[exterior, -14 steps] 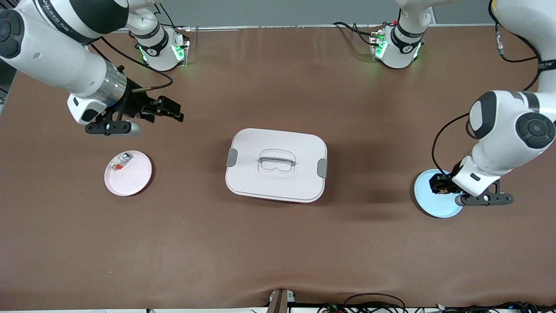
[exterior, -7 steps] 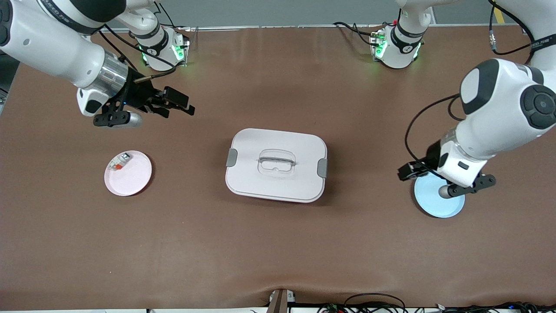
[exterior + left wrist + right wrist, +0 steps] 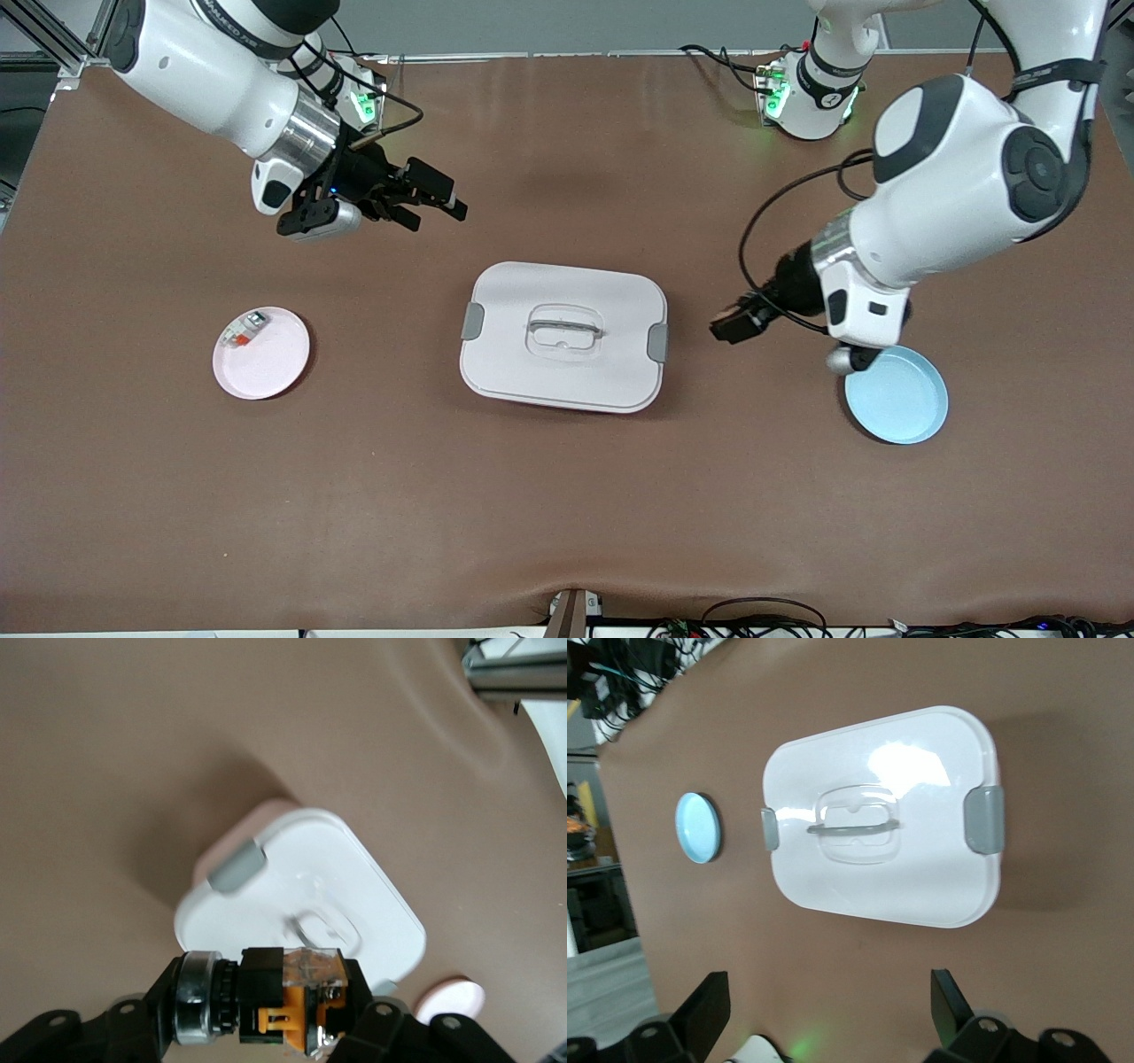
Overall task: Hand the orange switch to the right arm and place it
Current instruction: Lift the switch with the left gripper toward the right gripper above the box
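Both arms swung in toward the white box (image 3: 563,336) since a second ago. Your left end effector (image 3: 266,1010) lifted off the blue plate (image 3: 897,407), clamped on the orange switch (image 3: 297,999), at the box's 3 o'clock. Right end effector (image 3: 423,197) gaped empty at 11 o'clock, so handoff looked next.

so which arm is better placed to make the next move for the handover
Left. The left gripper is shut on the orange switch in the air beside the white box; the right gripper is open and empty.
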Controlling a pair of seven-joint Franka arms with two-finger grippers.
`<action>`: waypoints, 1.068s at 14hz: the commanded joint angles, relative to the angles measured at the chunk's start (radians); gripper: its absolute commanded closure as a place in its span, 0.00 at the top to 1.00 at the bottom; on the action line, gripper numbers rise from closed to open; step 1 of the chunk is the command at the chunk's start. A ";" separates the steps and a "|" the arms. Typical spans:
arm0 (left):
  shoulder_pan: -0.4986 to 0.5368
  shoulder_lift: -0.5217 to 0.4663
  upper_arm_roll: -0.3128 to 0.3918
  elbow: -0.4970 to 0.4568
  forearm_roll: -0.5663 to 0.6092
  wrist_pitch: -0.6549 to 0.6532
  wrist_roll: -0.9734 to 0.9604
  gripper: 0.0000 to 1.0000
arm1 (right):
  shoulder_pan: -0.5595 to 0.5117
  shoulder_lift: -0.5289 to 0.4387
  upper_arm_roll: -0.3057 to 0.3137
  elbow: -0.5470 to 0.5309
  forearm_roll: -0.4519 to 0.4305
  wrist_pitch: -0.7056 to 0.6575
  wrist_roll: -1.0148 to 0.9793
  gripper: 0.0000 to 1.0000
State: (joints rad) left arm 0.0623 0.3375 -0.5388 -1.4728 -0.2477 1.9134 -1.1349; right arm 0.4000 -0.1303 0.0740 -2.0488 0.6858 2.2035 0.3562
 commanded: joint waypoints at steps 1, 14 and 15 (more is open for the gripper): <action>-0.068 0.046 -0.003 0.075 -0.057 -0.025 -0.159 0.00 | 0.055 -0.048 -0.008 -0.079 0.095 0.102 0.036 1.00; -0.199 0.107 -0.001 0.115 -0.246 -0.014 -0.499 0.00 | 0.235 0.126 -0.010 0.087 0.080 0.331 0.424 1.00; -0.208 0.110 -0.001 0.115 -0.246 -0.010 -0.512 0.00 | 0.237 0.139 -0.010 0.101 0.067 0.331 0.432 1.00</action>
State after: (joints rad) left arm -0.1215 0.4284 -0.5414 -1.3871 -0.4795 1.9135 -1.6112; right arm 0.6192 -0.0422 0.0740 -2.0102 0.7595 2.5323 0.7550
